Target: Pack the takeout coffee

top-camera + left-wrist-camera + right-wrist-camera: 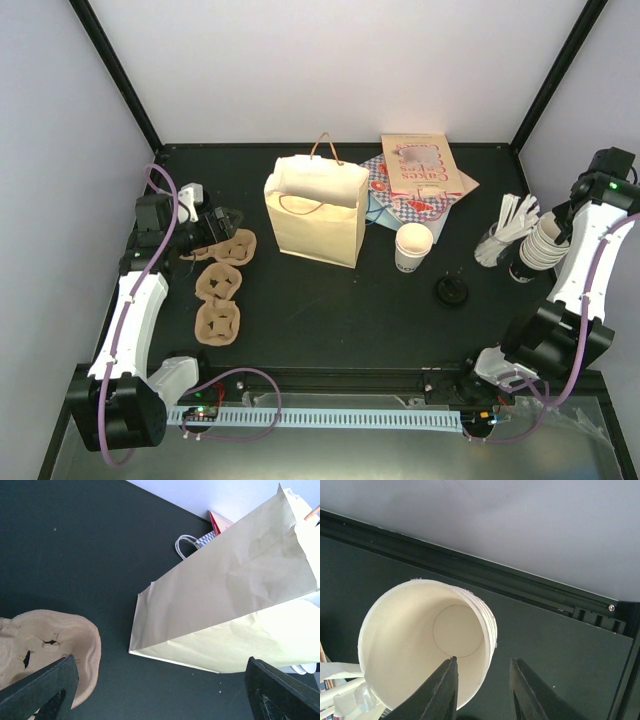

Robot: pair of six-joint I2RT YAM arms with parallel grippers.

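Along the table's near-left edge two moulded-cardboard cup carriers lie at an angle to each other; the left end effector hovers over the farther one, fingers spread wide and holding nothing. A strip of bare table separates that carrier's rim from the tan paper bag's bottom edge. At near right a black lid lies flat, alone, with open table in front of it. Just beyond stands the takeout coffee cup, upright, uncovered, near the bag's right side but not touching it. At the right edge the right end effector straddles the rim of the stack of nested cream cups, one finger inside, one outside, parted and not pinching. Printed paper packets lie against the far edge.
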